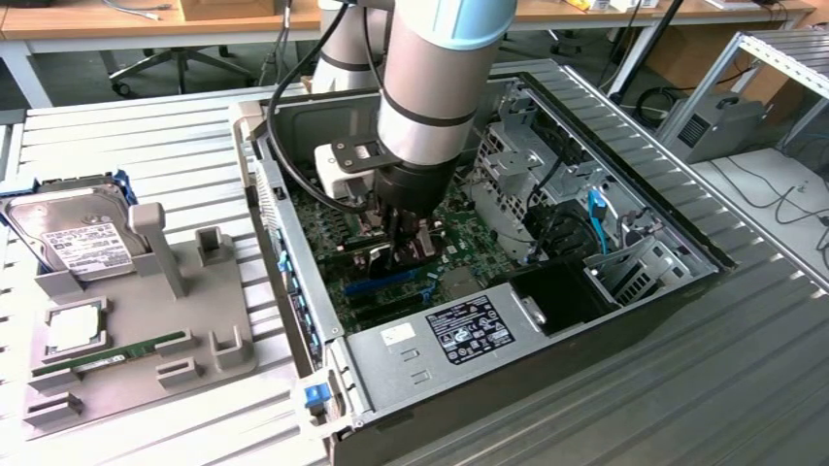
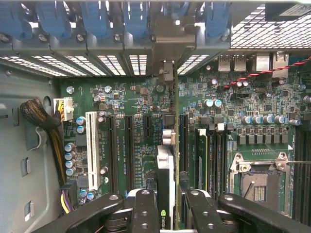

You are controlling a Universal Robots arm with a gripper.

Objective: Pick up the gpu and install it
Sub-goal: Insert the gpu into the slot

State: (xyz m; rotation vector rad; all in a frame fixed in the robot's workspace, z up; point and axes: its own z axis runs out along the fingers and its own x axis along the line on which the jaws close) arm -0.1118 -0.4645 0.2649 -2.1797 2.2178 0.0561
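So the gpu is standing on its edge, pinched in the claw. The claw's black fingers are closed in on both faces of the card with no slack I can see. The card runs straight out ahead of the claw over the green motherboard. Its pale metal bracket at the far end sits right up by the case's rear slot row, under the blue latches. Can't tell whether the bottom edge is actually in a slot or just above one. Room is tight. On one side of the claw there are two long black slots and a white slot, all open, then a braided cable bundle by the bare case wall. On the other side, just beside the card, a memory module stands in its socket, with the CPU socket further out. In the exterior view the arm comes down into the open case, with the drive cage and the labelled power supply near the claw. Well apart from the claw, toward the exterior view's left, a grey fixture on the ribbed metal table carries a hard drive and a green RAM stick.
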